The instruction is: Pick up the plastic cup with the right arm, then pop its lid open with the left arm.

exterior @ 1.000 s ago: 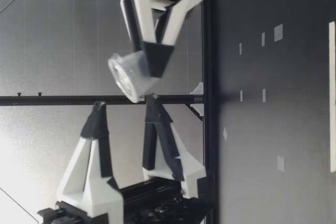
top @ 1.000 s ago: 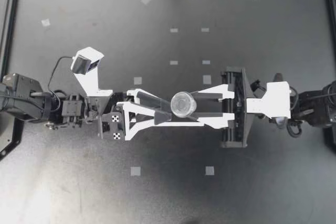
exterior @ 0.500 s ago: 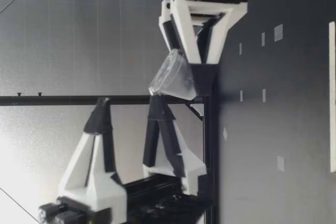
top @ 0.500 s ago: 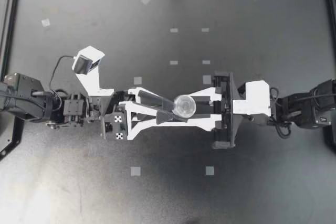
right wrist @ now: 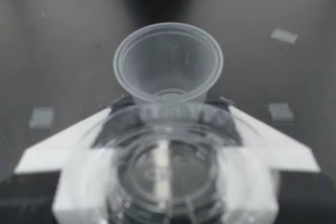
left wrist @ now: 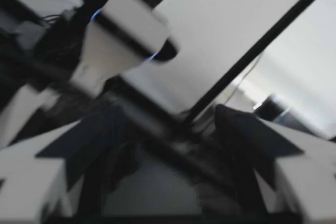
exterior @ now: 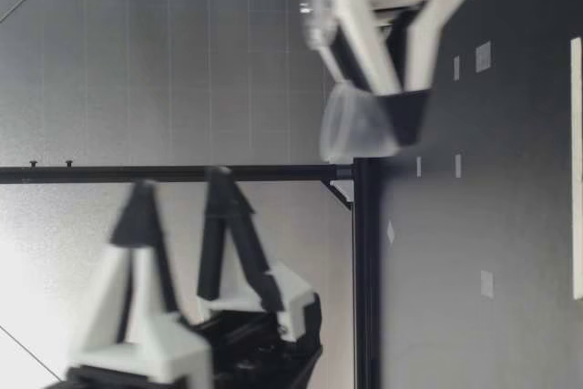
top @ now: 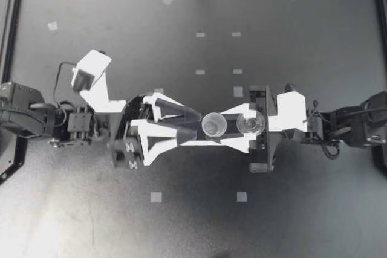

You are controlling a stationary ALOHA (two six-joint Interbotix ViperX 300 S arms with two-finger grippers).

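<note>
Table [top: 290, 222] open all round, mid-table tight — left gripper [top: 198, 125] facing right gripper [top: 214, 126]

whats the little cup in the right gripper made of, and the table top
The cup in my right gripper looks like thin clear plastic, glossy: the dark table shows through its wall. The table looks matte black, a board or mat with faint pale scuffs; I cannot tell which.

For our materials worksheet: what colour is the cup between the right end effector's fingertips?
Clear, colourless cup; the right wrist view shows it best.
</note>
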